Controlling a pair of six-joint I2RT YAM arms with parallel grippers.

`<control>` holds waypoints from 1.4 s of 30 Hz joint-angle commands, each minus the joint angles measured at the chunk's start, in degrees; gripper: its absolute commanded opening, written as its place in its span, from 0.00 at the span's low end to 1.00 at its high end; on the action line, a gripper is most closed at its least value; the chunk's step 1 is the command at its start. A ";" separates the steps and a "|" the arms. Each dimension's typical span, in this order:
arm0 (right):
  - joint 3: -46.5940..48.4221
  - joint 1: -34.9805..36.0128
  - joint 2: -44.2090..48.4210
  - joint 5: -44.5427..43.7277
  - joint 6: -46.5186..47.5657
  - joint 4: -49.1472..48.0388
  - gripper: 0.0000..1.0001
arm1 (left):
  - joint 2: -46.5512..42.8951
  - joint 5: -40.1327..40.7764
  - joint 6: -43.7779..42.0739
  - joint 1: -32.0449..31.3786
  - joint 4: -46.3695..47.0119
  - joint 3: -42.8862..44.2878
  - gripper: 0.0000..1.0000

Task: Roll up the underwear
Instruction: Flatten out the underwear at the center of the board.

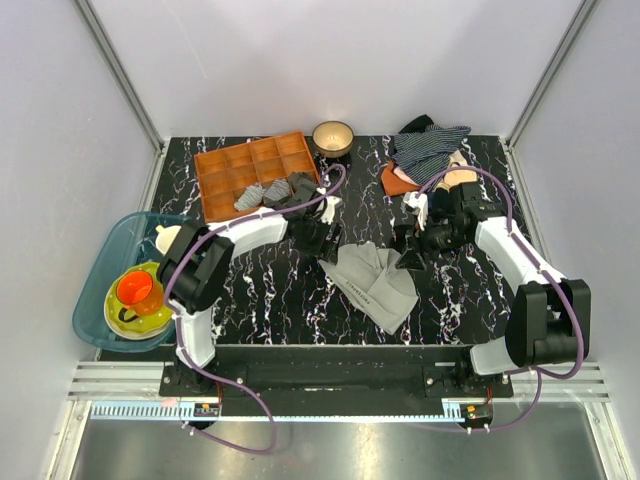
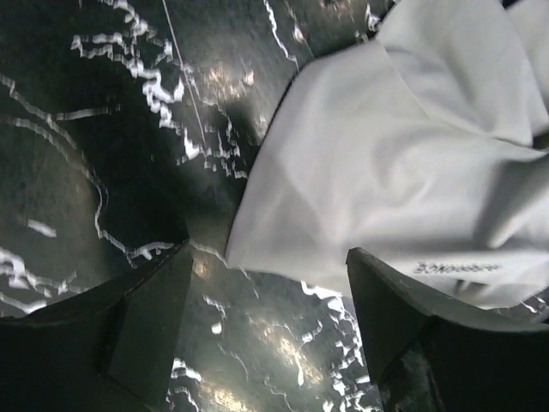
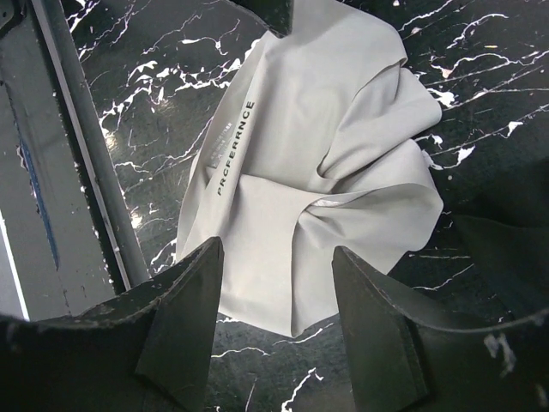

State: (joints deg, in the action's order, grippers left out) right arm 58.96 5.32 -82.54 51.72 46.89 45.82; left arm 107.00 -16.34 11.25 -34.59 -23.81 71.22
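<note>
Hovering open and empty, the left gripper (image 1: 328, 246) and right gripper (image 1: 410, 254) are flanking the crumpled underwear (image 1: 372, 285) at its far edge; smoothing it flat first is looking wise.

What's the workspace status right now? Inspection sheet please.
Surface: black marble table, no spills seen.
Job's things: underwear creased, unrolled, lying mid-table.
Clutter: tray with grey rolls; bowl; striped garment; tub holding cup.
Grippers: left gripper open over the underwear's edge; right gripper open over it.
Cables: purple cables looped on both sides, clear of the underwear.
Surroundings: grey walls, metal frame.
</note>
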 commanded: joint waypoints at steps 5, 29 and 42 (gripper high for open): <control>0.28 -0.14 0.10 -0.31 2.50 0.14 0.62 | 8.04 1.57 -6.23 -1.97 -5.79 11.04 0.72; -3.58 9.52 1.07 1.36 19.01 6.65 0.63 | -5.84 17.05 -4.56 7.69 -8.62 -2.84 0.31; -15.80 30.79 5.30 -13.83 38.98 -7.66 0.65 | -30.05 14.22 -7.28 7.87 -6.16 -5.90 0.67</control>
State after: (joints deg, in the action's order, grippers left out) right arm 44.14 32.23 -77.28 45.28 79.90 46.85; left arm 90.11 -1.93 6.15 -26.85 -32.69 67.20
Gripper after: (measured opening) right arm 0.667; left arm 0.626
